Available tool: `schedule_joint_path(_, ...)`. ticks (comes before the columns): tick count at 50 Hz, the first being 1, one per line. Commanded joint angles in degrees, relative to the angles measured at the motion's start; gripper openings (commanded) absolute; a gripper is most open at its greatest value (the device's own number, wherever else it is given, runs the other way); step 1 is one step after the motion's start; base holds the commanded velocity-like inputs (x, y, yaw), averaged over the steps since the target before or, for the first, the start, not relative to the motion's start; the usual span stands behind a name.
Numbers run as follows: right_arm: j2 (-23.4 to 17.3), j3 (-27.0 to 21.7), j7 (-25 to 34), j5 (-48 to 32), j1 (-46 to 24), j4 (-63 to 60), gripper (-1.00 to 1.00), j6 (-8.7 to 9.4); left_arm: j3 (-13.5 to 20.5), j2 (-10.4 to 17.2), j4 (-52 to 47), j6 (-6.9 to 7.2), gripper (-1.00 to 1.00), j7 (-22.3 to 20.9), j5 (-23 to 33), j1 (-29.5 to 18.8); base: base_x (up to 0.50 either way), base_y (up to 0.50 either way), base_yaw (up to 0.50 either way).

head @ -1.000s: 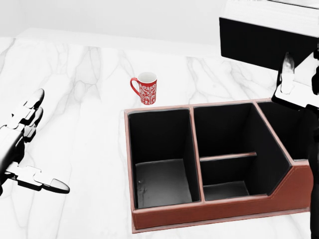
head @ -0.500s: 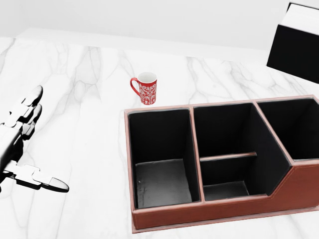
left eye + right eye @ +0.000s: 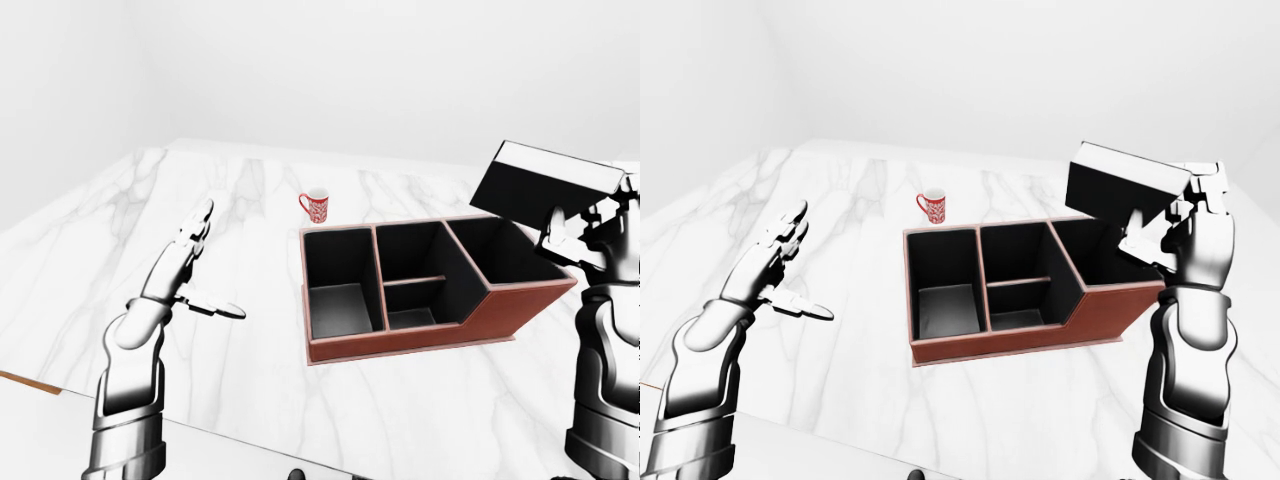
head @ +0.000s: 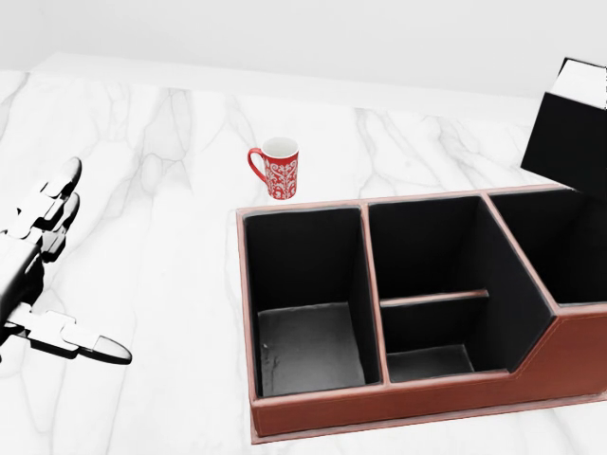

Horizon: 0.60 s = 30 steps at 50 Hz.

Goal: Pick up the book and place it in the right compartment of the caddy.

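— Surface and room?
— White marble surface (image 3: 250,400), pale bare walls; mug (image 3: 315,206) beyond caddy (image 3: 430,330).
— Hands?
— Right hand (image 3: 1185,240) gripping book (image 3: 1125,180), tilted above caddy's right compartment; left hand (image 3: 770,270) spread wide.

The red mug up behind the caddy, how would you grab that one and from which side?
Take the red mug by its body, coming from its right in the head view or from above the rim. It stands upright with the handle pointing left, so the rounded wall opposite is bare. The caddy sits just below it, so I'd probably avoid approaching from that side.
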Motion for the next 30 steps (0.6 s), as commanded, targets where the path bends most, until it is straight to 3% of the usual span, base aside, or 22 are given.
schedule_joint_path(1,1.08,-0.7,-0.25,-0.94,1.36,1.74,-1.0,0.0,-0.23,-0.06,0.14,0.0,1.0,0.07,0.21,-0.39,0.0,0.0,0.0)
schedule_joint_path(30,0.85,-2.07,0.02,-0.61,1.75,-2.58,-1.0,0.0,-0.17,0.09,-0.16,0.0,1.0,0.06,0.13,-0.66,0.0,0.0,0.0)
